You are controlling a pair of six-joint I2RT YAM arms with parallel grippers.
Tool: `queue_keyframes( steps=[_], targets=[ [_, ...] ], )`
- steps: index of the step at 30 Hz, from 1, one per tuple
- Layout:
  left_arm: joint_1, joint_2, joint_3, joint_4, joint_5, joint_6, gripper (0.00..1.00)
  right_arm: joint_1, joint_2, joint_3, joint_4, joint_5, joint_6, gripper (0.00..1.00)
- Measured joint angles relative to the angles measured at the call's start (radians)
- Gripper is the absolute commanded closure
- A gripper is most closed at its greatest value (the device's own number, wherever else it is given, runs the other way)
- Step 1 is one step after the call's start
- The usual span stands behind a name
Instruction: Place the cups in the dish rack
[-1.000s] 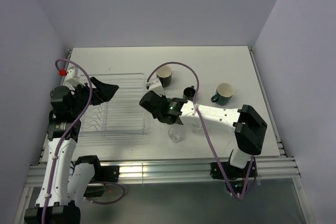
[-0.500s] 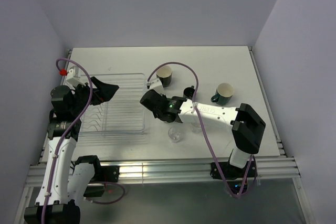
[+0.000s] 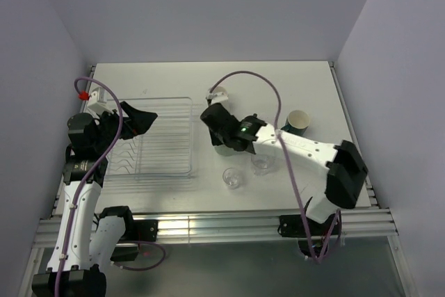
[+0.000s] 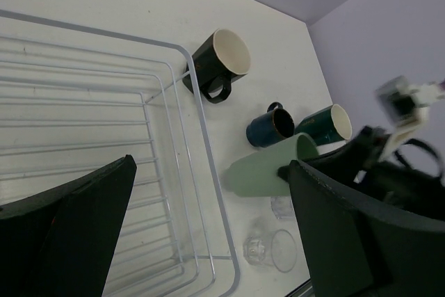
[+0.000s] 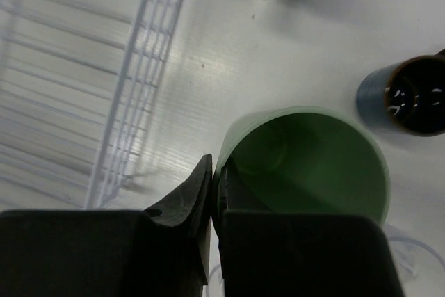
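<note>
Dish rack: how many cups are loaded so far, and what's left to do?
Done: nothing; the dish rack holds no cups. In hand: the right gripper is shut on the mint tumbler, at its rim. Left: that tumbler plus the black mug, navy mug, dark green mug and two clear tumblers, all five on the table outside the rack.

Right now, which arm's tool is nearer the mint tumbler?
Right. The right tool is shut on the rim of the tumbler; the left tool hangs open over the rack, apart from it.
</note>
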Motion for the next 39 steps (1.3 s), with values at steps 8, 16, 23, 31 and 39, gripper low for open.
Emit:
queue_keyframes(
  steps=[8,16,23,31,39],
  targets=[
    [0.000,0.006,0.000,0.011,0.024,-0.011,0.01,-0.087,-0.356,-0.001,0.042,-0.121,0.014,1.00],
    [-0.005,-0.024,-0.001,0.200,0.158,-0.153,0.01,-0.244,-0.546,-0.243,0.401,-0.466,0.199,1.00],
    [-0.084,-0.004,-0.008,0.341,0.218,-0.225,0.01,-0.270,-0.497,-0.360,0.700,-0.681,0.406,1.00],
    [-0.238,0.088,-0.039,0.422,0.190,-0.256,0.01,-0.280,-0.461,-0.364,0.956,-0.775,0.549,1.00],
    [-0.331,0.116,-0.043,0.523,0.178,-0.275,0.01,-0.291,-0.362,-0.386,1.171,-0.847,0.701,1.00]
  ],
)
